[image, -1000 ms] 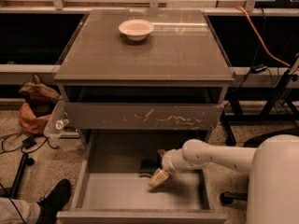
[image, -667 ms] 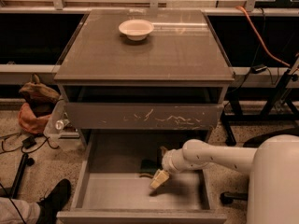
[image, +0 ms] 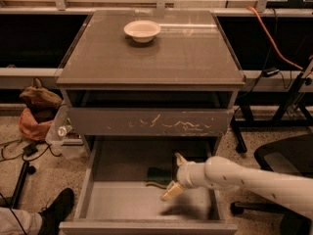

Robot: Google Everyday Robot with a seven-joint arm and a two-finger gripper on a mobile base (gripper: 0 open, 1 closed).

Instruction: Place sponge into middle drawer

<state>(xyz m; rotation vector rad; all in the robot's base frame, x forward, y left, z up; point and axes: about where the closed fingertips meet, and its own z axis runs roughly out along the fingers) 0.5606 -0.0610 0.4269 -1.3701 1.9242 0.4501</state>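
The sponge (image: 157,175), dark green on top with a pale yellow edge, lies on the grey floor of the pulled-out middle drawer (image: 122,202), towards its back and middle. My gripper (image: 175,176) reaches into the drawer from the right on a white arm. It is open, with one fingertip (image: 180,159) towards the back and the other (image: 171,191) towards the front. The sponge lies just left of the fingertips, at the mouth of the gripper. I cannot tell whether a finger still touches it.
A white bowl (image: 142,31) sits on the cabinet top (image: 195,58). The closed drawer front with white scratches (image: 151,122) overhangs the open drawer. A black chair (image: 286,163) stands at the right. A person's shoe (image: 56,207), cables and a bag (image: 36,111) are at the left.
The gripper has shifted slightly to the right and towards the front of the drawer. The sponge stays where it lay on the drawer floor.
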